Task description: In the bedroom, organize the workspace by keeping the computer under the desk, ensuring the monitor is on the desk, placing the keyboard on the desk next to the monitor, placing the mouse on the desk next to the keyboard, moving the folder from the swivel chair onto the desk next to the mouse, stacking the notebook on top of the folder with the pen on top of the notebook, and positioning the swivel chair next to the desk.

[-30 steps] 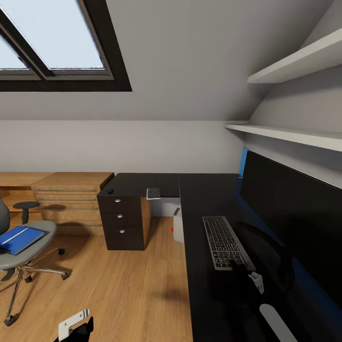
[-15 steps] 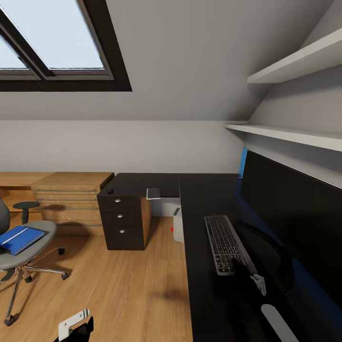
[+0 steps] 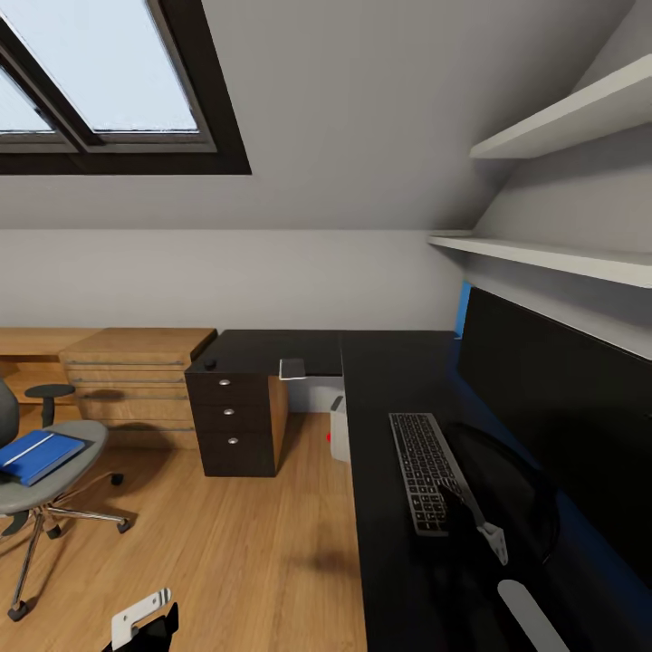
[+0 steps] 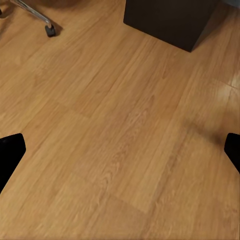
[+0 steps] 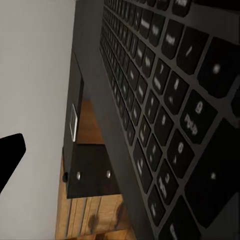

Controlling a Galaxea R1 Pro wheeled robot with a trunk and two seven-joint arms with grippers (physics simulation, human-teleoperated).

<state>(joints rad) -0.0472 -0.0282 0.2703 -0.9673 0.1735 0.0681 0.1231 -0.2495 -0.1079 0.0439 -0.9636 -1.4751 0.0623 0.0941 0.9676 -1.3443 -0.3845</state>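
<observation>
Bedroom floor lies under my left gripper [image 4: 120, 150], jaws apart, empty. Left of the black surface [image 3: 389, 380] waits the folder [image 3: 36, 455] on its swivel chair [image 3: 45, 471]. My right gripper [image 3: 466, 512] is open at the keyboard [image 3: 426, 466] end; I judge a skewed move could knock the monitor [image 3: 561, 407].

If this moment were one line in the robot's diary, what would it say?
right claw: at keyboard near end, open | keyboard: on desk before monitor | folder: on swivel chair | left claw: open over floor

monitor [image 3: 561, 426]: cut off right | swivel chair [image 3: 36, 471]: cut off left | computer [image 3: 340, 430]: mostly behind desk [image 3: 398, 380]
</observation>
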